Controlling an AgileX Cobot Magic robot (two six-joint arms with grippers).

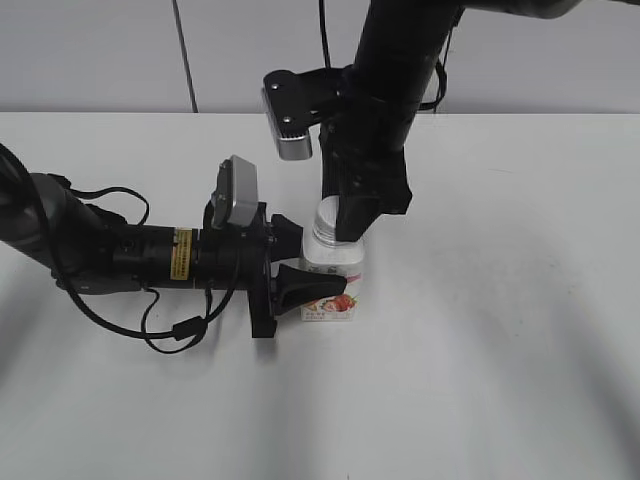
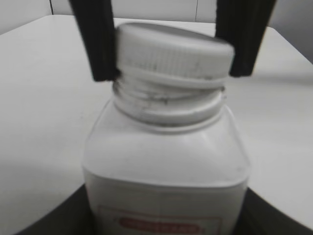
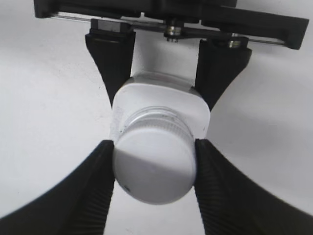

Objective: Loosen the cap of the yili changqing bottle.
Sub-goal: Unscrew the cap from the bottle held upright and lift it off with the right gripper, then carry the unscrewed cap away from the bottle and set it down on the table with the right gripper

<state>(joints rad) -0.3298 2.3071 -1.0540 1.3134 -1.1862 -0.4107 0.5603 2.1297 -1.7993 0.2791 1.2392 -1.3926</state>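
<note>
The yili changqing bottle [image 1: 340, 268] stands upright on the white table, white with a pink-red label. My left gripper [image 1: 300, 262] comes in from the left and is shut on the bottle's body [image 2: 166, 161]; its jaws show at the lower corners of the left wrist view. The white ribbed cap [image 2: 176, 49] sits on the neck, slightly tilted, with neck threads showing below it. My right gripper [image 3: 154, 159] comes straight down and is shut on the cap [image 3: 154, 171], one finger on each side. In the exterior view the cap [image 1: 326, 217] is partly hidden by the right arm.
White table [image 1: 500, 350] all around, with a pale wall panel behind. The left arm's cables [image 1: 170, 325] lie on the table at the left. The right arm's wrist camera [image 1: 288, 120] hangs above the bottle.
</note>
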